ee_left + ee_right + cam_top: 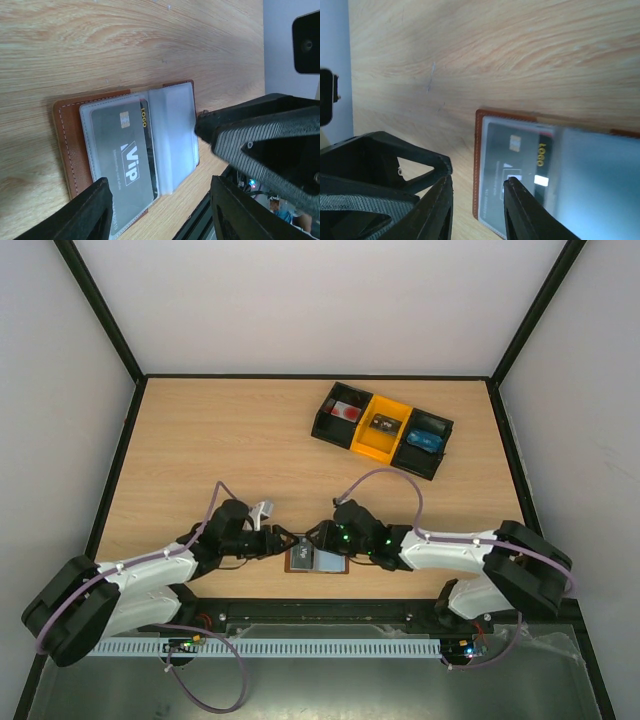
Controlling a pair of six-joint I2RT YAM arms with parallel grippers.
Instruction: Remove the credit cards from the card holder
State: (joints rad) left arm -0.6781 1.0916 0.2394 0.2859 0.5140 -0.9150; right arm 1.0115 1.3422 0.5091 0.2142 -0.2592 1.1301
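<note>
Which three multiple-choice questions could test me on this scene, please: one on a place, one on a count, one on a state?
1. Where on the table does the card holder lie?
A. at the far left corner
B. at the near edge, between the left gripper and the right gripper
C. at the far right corner

2. How many bins has the tray?
A. three
B. two
C. five

3. How is the card holder?
A. snapped shut
B. open and empty
C. open, with a dark card in its clear sleeve

Key: 1 B, the top view shows it between the fingertips; 2 A, black, yellow, black; 3 C, the left wrist view shows the card behind plastic.
</note>
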